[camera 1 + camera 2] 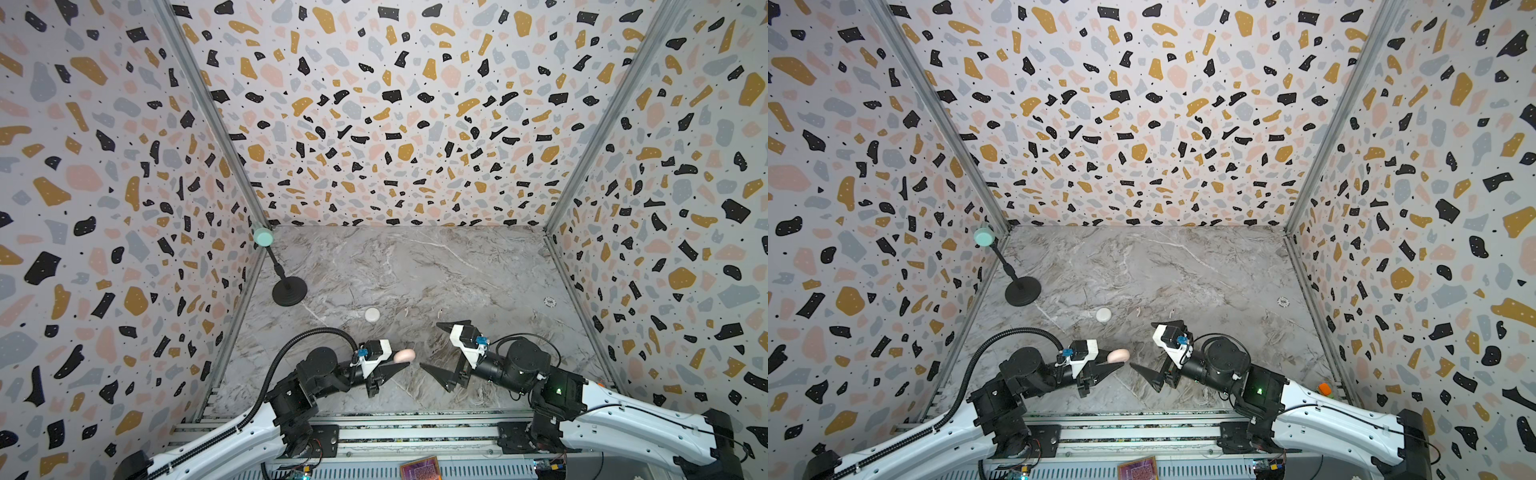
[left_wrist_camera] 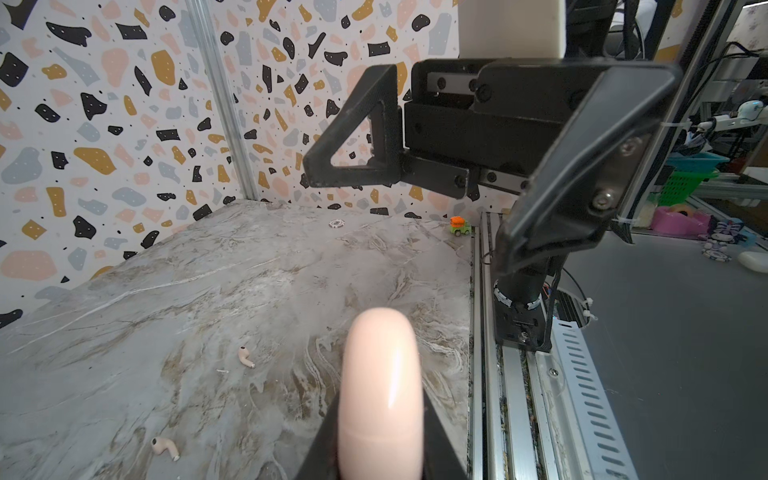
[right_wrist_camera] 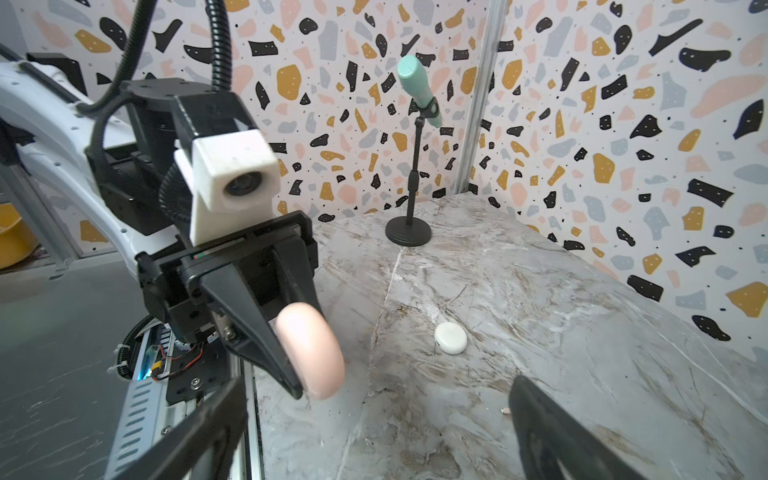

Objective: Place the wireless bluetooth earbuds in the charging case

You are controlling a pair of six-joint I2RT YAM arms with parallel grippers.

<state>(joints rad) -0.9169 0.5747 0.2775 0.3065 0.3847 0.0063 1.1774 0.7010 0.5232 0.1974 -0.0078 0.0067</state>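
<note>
The left hand (image 1: 400, 360) is clamped on a pale pink round plastic charging case (image 1: 404, 355). It holds the case on edge with the lid shut, above the grey marbled worktop (image 1: 457, 266) near its front edge. The right hand (image 1: 429, 345) stands wide and empty, facing the case across a small gap. Behind both hands, toward the back edge, two pale pink stemmed plastic earbuds lie flat: one earbud (image 2: 246, 356) just beyond the right hand, the nearer arm, and a second earbud (image 2: 165, 448) beside a white round case (image 1: 372, 314). That makes two cases and two earbuds; no white earbuds can be made out.
</note>
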